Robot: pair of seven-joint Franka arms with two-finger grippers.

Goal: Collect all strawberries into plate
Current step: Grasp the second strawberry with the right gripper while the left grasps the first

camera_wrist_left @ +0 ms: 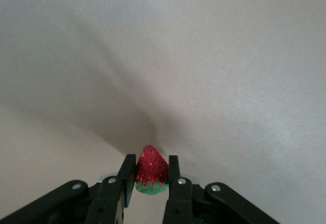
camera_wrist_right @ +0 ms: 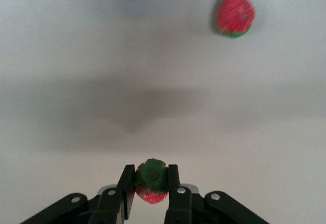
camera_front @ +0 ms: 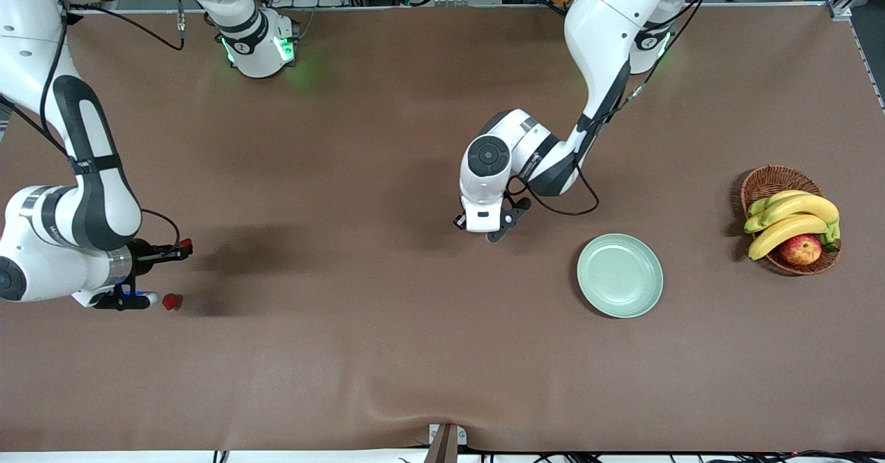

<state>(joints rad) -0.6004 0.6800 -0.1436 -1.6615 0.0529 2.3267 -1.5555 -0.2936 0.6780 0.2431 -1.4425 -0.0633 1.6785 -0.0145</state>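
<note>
My right gripper (camera_front: 182, 246) is at the right arm's end of the table, shut on a strawberry (camera_wrist_right: 151, 183) whose green top faces the wrist camera. A second strawberry (camera_front: 171, 302) lies on the table close by, and it also shows in the right wrist view (camera_wrist_right: 234, 12). My left gripper (camera_front: 485, 231) hangs over the middle of the table, shut on a third strawberry (camera_wrist_left: 151, 169) with its tip pointing away from the hand. This berry is hidden in the front view. The pale green plate (camera_front: 620, 275) lies bare, apart from the left gripper, toward the left arm's end.
A wicker basket (camera_front: 767, 180) with bananas (camera_front: 795, 218) and an apple (camera_front: 800, 249) stands at the left arm's end of the table. The brown table cover has a fold at its front edge (camera_front: 446, 414).
</note>
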